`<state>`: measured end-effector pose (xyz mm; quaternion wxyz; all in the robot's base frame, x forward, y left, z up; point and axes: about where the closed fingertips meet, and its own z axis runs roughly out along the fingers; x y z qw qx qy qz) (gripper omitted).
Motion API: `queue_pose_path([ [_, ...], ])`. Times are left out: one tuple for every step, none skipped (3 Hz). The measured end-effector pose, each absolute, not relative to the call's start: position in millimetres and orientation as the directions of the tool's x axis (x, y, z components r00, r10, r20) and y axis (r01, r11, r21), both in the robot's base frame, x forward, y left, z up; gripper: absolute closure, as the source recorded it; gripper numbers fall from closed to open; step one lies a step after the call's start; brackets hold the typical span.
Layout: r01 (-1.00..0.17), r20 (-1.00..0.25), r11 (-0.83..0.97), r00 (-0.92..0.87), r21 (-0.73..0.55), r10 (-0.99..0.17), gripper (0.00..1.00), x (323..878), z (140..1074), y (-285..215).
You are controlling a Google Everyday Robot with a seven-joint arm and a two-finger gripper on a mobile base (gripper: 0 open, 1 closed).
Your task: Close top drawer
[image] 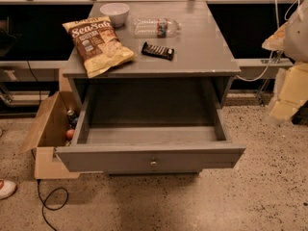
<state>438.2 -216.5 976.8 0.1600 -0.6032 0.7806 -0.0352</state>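
The top drawer [149, 159] of a grey wooden cabinet [202, 57] stands pulled far out toward me. Its deep box [149, 134] is empty. The front panel has one small round metal knob [153, 163] at its centre. No other drawers show below it. My gripper [288, 93] is at the right edge of the view, a pale yellow and white shape. It hangs to the right of the cabinet, level with the cabinet's front edge. It is apart from the drawer and holds nothing that I can see.
On the cabinet top lie a sea-salt chip bag [98, 44], a white bowl [114, 12], a clear plastic bottle [155, 27] and a dark snack bar [158, 51]. An open cardboard box [48, 129] stands on the floor at the left. A black cable [50, 203] and a shoe [6, 188] are at the lower left.
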Motion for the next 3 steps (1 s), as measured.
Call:
queue_pose_path([
  [-0.930, -0.207, 0.270, -0.221, -0.248, -0.953, 0.00, 438.2, 976.7, -216.5],
  [-0.948, -0.240, 0.259, -0.213, -0.182, -0.947, 0.00, 431.4, 916.4, -206.9],
  [-0.970, -0.311, 0.222, -0.182, -0.098, -0.933, 0.00, 421.0, 848.5, -184.4],
])
